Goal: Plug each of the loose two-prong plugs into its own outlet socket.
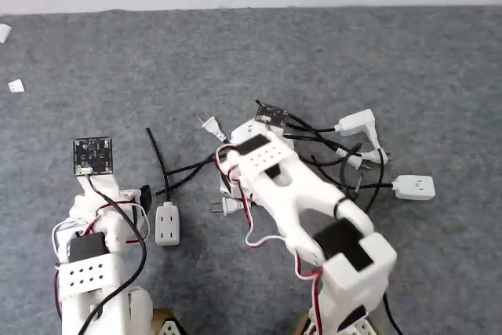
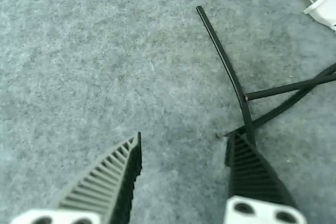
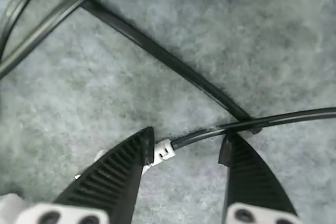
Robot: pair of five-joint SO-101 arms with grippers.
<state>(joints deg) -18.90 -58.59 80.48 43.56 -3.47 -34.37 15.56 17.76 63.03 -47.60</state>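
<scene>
The right jaws are released, with one finger (image 3: 115, 171) on each side of a white two-prong plug (image 3: 160, 151) that lies on the grey carpeted worktop (image 3: 283, 40). Between them I see only the cable end of this plug. Its body goes behind one finger, and its black cable (image 3: 273, 120) runs out past the other. So the long axis of the plug lies across the gap, from finger to finger. I judge that a turn of the wrist is needed before closing.

The left jaws are released too, over bare carpet, with a loose cable end (image 2: 220, 51) just beside one finger and another plug (image 2: 321, 6) well apart.

From above, an outlet socket (image 1: 167, 223) lies between the arms, just beside the left arm (image 1: 94, 256). A second socket (image 1: 413, 187) lies beyond the right arm (image 1: 306, 194). A plug (image 1: 222, 207) rests close by the right arm, and I cannot tell if it is the same one. The right arm is clearly the nearer to its plug
</scene>
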